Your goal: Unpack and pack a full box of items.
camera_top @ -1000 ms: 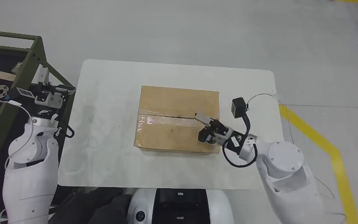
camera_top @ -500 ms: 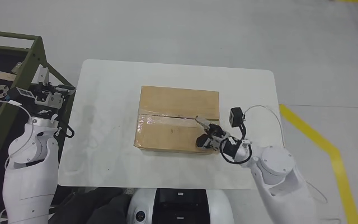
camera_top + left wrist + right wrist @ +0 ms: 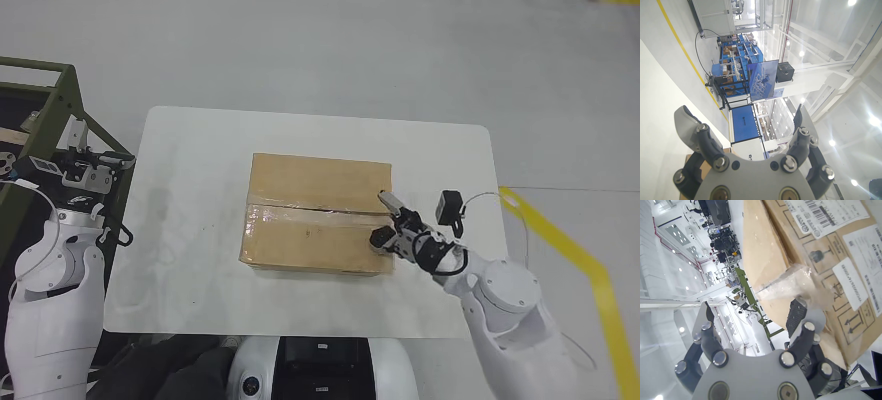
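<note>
A closed cardboard box (image 3: 315, 212) sits in the middle of the white table (image 3: 190, 280), its top seam sealed with clear tape (image 3: 300, 210). My right gripper (image 3: 385, 220) stands open at the box's right end, level with the seam. In the right wrist view the box (image 3: 762, 247) fills the far side, and one fingertip (image 3: 797, 311) of the right gripper (image 3: 751, 313) rests against the crinkled tape end (image 3: 791, 283) on the labelled side. My left gripper (image 3: 742, 117) is open and empty, held off the table's left edge (image 3: 88, 165).
A green metal cart (image 3: 50, 90) stands beside the table's left end, close to the left arm. A yellow floor line (image 3: 560, 250) runs past the right side. Bare tabletop surrounds the box on all sides.
My right gripper has shifted from over the box's front right top to the box's right end, and its wrist has turned. The left arm and the box have stayed put.
</note>
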Controlling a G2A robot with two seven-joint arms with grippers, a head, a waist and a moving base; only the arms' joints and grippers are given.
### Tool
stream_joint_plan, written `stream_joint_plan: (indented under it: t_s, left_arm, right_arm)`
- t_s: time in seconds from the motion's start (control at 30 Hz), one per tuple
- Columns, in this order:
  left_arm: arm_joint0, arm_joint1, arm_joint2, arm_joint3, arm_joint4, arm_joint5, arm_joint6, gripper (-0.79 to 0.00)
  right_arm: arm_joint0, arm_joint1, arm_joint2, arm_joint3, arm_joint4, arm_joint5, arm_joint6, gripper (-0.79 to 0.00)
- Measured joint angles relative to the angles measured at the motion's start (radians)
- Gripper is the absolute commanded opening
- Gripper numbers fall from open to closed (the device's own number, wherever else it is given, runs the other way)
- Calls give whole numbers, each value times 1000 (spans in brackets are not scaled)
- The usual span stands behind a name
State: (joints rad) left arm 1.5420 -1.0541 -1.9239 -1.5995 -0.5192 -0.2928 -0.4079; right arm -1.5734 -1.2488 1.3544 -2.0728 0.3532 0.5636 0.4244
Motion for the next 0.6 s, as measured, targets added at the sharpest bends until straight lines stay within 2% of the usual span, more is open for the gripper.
stream_joint_plan:
  t_s: [0.13,0.4,0.43,0.5,0.57,0.6]
  left_arm:
    - [0,0,0,0,0,0,0,0]
    - [0,0,0,0,0,0,0,0]
    - [0,0,0,0,0,0,0,0]
    - [0,0,0,0,0,0,0,0]
    - [0,0,0,0,0,0,0,0]
    - [0,0,0,0,0,0,0,0]
  right_arm:
    - [-21,1,9,-17,10,10,-33,0]
    - [-34,9,24,-31,22,50,-27,0]
    - [-32,9,23,-29,24,56,-24,-28]
    - [-25,10,22,-21,33,68,-19,-280]
    - [-20,11,22,-14,43,77,-18,-400]
    - [-19,12,22,-11,47,81,-18,-419]
